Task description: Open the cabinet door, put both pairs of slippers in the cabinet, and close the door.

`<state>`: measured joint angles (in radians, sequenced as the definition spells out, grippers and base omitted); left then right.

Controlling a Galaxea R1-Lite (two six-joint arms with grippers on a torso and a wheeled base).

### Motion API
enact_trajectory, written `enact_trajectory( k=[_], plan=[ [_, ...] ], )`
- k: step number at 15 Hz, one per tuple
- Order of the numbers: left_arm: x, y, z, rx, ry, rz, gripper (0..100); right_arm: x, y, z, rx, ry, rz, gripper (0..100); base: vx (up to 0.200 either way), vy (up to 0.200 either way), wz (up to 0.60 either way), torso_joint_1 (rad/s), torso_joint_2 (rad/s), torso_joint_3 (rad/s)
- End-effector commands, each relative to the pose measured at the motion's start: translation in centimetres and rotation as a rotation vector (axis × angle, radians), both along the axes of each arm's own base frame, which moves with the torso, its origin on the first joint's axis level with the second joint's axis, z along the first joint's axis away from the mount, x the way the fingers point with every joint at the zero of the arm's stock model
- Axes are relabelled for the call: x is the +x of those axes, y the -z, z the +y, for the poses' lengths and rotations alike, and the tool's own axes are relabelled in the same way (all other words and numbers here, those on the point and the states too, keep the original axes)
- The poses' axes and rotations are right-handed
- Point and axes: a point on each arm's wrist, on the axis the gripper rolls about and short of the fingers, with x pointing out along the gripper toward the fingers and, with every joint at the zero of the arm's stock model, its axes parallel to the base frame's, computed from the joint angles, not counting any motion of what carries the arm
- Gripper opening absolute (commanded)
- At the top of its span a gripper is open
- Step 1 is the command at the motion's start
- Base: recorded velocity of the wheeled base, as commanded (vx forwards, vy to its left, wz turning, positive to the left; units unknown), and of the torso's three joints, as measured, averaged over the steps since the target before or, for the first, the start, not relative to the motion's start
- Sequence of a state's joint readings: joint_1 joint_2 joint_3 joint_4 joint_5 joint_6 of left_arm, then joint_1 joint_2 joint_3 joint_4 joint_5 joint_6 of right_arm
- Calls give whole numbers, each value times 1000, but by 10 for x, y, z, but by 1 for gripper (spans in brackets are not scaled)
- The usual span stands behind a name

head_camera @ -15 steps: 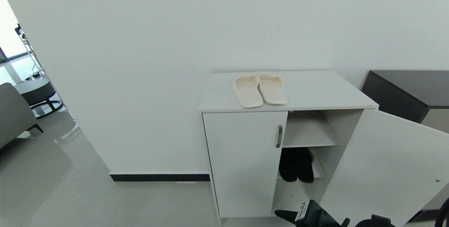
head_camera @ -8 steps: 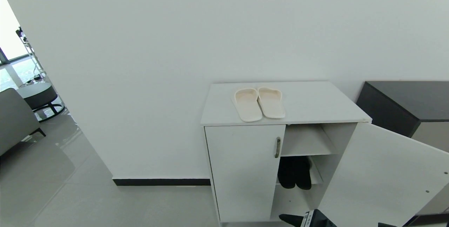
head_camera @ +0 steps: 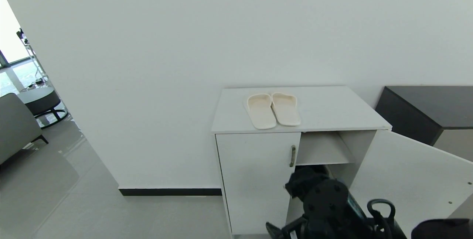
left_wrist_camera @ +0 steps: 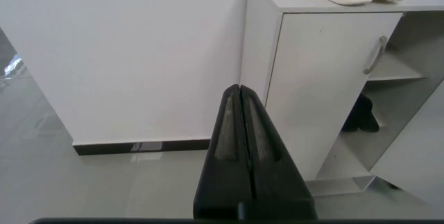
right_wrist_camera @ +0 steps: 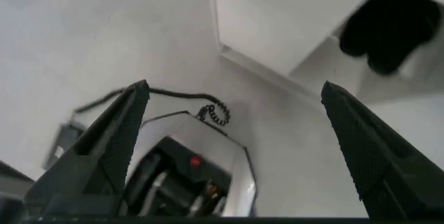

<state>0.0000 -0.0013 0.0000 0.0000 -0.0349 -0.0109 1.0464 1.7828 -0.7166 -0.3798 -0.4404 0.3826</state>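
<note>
While the cream slippers (head_camera: 272, 109) lie side by side on top of the cabinet (head_camera: 255, 180), the black slippers (left_wrist_camera: 365, 113) sit on its lower shelf, its right door (head_camera: 406, 180) swung open; the left gripper (left_wrist_camera: 240, 123) is closed on nothing, the right gripper (right_wrist_camera: 234, 89) spread wide, empty

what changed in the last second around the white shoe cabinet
The right arm moved into the head view, in front of the open compartment, covering the pair of black slippers. The head camera also shifted early on. The pair of cream slide slippers stayed on top of the white wooden cabinet, its right door open, left door shut.
</note>
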Motion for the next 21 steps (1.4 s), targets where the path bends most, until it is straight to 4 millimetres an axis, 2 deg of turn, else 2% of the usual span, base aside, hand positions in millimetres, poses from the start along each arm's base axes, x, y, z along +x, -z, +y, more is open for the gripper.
enact_trajectory(
  k=[1, 3, 5, 9, 13, 18, 21],
  plan=[
    [0, 0, 0, 0, 0, 1, 0, 14, -70, 12, 149, 253, -111, 100, 0, 0, 0, 0, 0, 0],
    [0, 0, 0, -1, 0, 1, 0, 28, -66, 6, 105, 253, -186, 100, 0, 0, 0, 0, 0, 0],
    [0, 0, 0, -1, 0, 1, 0, 56, -62, -3, 123, 303, -276, 100, 200, 0, 0, 2, 2, 0],
    [0, 0, 0, -1, 0, 1, 0, 91, -46, -14, 118, 348, -290, 100, 200, 0, 0, 1, 1, 2],
    [0, 0, 0, -1, 0, 1, 0, 109, -34, -1, 121, 328, -323, 100, 200, 0, 0, 6, 1, -2],
    [0, 0, 0, -4, 0, 1, 0, 137, -23, 27, 130, 265, -350, 100, 200, 0, 0, 0, 6, 4],
    [0, 0, 0, -9, 0, 2, 0, 153, -13, 33, 136, 247, -337, 100, 0, 0, 0, 0, 0, 0]
  ],
)
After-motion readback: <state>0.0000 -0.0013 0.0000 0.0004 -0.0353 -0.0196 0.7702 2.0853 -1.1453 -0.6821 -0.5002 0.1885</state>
